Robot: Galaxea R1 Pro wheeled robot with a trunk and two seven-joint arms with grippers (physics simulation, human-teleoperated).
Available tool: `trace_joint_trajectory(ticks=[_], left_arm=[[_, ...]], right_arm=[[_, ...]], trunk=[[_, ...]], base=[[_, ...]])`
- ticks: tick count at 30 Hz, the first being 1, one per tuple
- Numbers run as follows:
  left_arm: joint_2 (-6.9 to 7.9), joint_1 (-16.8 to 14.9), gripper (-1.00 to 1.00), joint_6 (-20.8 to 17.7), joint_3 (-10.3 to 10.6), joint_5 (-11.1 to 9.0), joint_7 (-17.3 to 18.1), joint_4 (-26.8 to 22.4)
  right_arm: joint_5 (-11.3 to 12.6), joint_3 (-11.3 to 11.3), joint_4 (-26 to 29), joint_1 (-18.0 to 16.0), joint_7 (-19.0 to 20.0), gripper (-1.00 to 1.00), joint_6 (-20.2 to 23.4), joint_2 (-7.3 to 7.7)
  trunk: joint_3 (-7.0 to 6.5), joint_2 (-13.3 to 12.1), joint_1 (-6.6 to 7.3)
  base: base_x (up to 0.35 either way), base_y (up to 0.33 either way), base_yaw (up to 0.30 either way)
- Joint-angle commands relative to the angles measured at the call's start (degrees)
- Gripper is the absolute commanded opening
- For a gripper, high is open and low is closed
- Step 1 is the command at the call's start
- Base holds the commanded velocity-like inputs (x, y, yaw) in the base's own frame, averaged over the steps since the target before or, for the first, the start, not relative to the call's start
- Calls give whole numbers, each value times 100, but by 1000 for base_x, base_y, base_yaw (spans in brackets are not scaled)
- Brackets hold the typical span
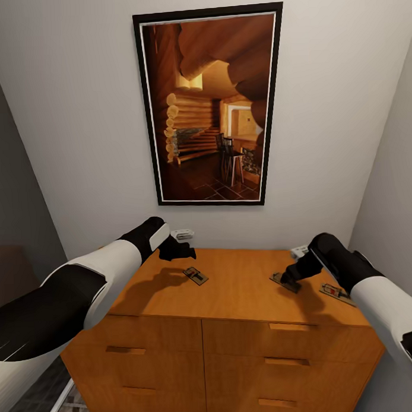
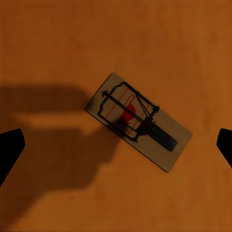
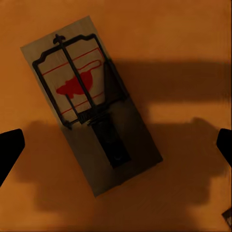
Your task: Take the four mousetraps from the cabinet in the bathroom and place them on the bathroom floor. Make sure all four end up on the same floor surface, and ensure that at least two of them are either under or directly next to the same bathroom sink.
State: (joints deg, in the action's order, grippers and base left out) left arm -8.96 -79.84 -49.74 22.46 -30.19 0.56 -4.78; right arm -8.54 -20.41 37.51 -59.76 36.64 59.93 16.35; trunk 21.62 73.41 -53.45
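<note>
The orange-brown cabinet (image 1: 238, 288) stands against the wall, with three mousetraps lying flat on its top. My left gripper (image 1: 176, 250) hangs open above and behind the left mousetrap (image 1: 195, 275). In the left wrist view that mousetrap (image 2: 137, 121) lies between the spread fingertips (image 2: 9, 150), untouched. My right gripper (image 1: 290, 275) is open over the middle mousetrap (image 1: 286, 282), which lies on the cabinet top between the black fingertips (image 3: 224, 142) as a tan board (image 3: 92, 104) with a red mark. The right-hand mousetrap (image 1: 337, 293) lies near the top's right edge. A strip of patterned bathroom floor (image 1: 76, 406) shows at the lower left.
A large framed log-cabin picture (image 1: 209, 105) hangs on the wall above the cabinet. Walls close in on both sides of the cabinet. Drawer fronts with slim handles (image 1: 125, 350) face me. The corner of another trap (image 3: 227, 217) shows in the right wrist view.
</note>
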Motion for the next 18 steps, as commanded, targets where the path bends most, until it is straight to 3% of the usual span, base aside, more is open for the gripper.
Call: trace_joint_trajectory(ticks=[1, 18], left_arm=[[1, -5, 100, -18, 48, -36, 6, -3], [0, -5, 100, -18, 49, -40, 3, -2]], right_arm=[[-56, -12, 5, -13, 56, 100, 7, 14], [-40, 27, -31, -111, 59, 100, 7, 36]], trunk=[[7, 5, 0], [7, 5, 0]], base=[[0, 0, 0], [0, 0, 0]])
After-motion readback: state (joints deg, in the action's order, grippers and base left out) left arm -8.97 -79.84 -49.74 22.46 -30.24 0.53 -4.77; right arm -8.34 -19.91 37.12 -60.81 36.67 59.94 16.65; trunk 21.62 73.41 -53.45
